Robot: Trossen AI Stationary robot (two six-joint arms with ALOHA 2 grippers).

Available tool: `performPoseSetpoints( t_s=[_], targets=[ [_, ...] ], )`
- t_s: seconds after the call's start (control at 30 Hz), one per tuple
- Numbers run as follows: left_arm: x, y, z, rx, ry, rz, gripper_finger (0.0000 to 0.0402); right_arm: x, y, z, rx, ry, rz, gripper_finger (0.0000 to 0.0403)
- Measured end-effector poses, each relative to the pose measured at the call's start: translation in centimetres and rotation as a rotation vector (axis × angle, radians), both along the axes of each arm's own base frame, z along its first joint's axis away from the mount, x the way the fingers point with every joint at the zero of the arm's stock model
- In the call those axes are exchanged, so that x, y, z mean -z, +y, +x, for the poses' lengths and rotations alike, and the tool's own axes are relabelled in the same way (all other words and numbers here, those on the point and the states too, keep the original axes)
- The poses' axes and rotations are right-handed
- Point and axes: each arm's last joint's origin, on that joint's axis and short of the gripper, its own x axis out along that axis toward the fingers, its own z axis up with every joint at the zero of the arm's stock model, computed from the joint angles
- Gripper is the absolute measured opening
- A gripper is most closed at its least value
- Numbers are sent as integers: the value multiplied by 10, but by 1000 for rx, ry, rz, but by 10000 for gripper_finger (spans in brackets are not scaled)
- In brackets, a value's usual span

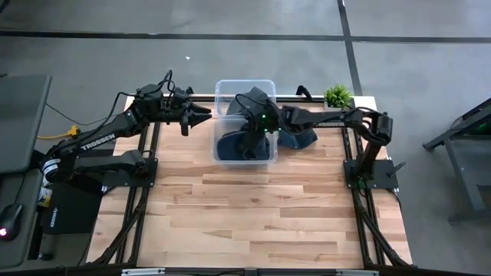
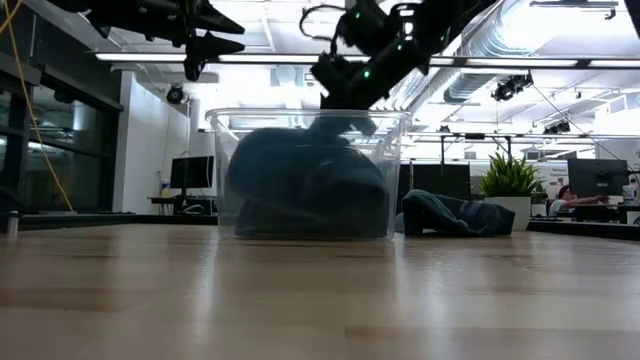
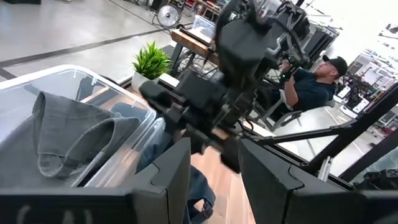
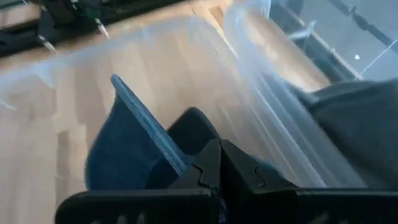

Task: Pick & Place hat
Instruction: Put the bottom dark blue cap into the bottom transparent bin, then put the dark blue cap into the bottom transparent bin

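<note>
Right gripper (image 1: 247,136) down inside clear plastic bin (image 1: 224,88), jaws together, pinching dark blue hat (image 1: 230,147) lying in bin. Second dark hat (image 1: 301,138) on wooden table (image 1: 253,207) just beside bin, near potted plant (image 1: 337,95). Left gripper (image 1: 205,115) hovering beside bin, jaws apart, holding nothing.

The bin (image 1: 245,86) stands at the far edge of the worktop (image 1: 253,211), between the two arms. A hat (image 1: 244,147) lies in the bin, directly under the right jaws (image 1: 252,126), which hang over the bin's near half. A second hat (image 1: 298,138) lies on the worktop just outside the bin, on the arm side of the right jaws. A plant (image 1: 337,95) stands at the far corner behind that arm. The left jaws (image 1: 201,115) hover just outside the bin's opposite wall, pointing toward it.
</note>
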Motion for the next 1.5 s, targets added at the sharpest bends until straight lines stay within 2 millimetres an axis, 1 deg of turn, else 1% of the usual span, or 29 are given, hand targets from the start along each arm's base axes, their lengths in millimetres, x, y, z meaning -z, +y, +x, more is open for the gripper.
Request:
performPoseSetpoints(
  t_s=[0.1, 0.17, 0.3, 0.5, 0.77, 0.83, 0.93, 1.0, 1.1, 1.17, 1.23, 1.3, 1.4, 1.5],
  targets=[
    [0, 0, 0, 1, 0, 0, 136, 11, -1, 4, 3, 24, 7, 0],
    [0, 0, 0, 1, 0, 0, 136, 15, -3, 5, 19, 29, 16, 0],
    [0, 0, 0, 1, 1, 0, 136, 15, -5, 6, 15, 13, 21, 0],
    [0, 0, 0, 0, 0, 0, 136, -2, -3, 0, 16, -28, 7, 0],
    [0, 0, 0, 0, 0, 0, 136, -34, -2, -14, 56, -89, -63, 0],
    [0, 0, 0, 0, 0, 0, 136, -42, 0, -22, 104, -73, -62, 0],
    [0, 0, 0, 1, 1, 0, 136, -54, 2, -41, 227, -8, -62, 0],
    [0, 0, 0, 1, 1, -1, 136, -60, 5, -57, 362, 44, -37, 0],
    [1, 0, 0, 1, 7, -3, 136, -65, 6, -88, 593, 142, 43, 0],
    [1, 0, 0, 2, 12, -6, 136, -66, 7, -106, 679, 214, 98, 0],
    [2, 0, 0, 2, 18, -8, 136, -63, 8, -117, 708, 293, 152, 0],
    [2, 0, 0, 2, 21, -5, 136, -59, 7, -123, 704, 358, 197, 0],
    [2, 0, 0, 4, 21, 8, 136, -57, 4, -126, 701, 386, 240, 2],
    [2, 0, 0, 4, 22, 9, 136, -56, -2, -128, 682, 397, 274, 19]
  ],
)
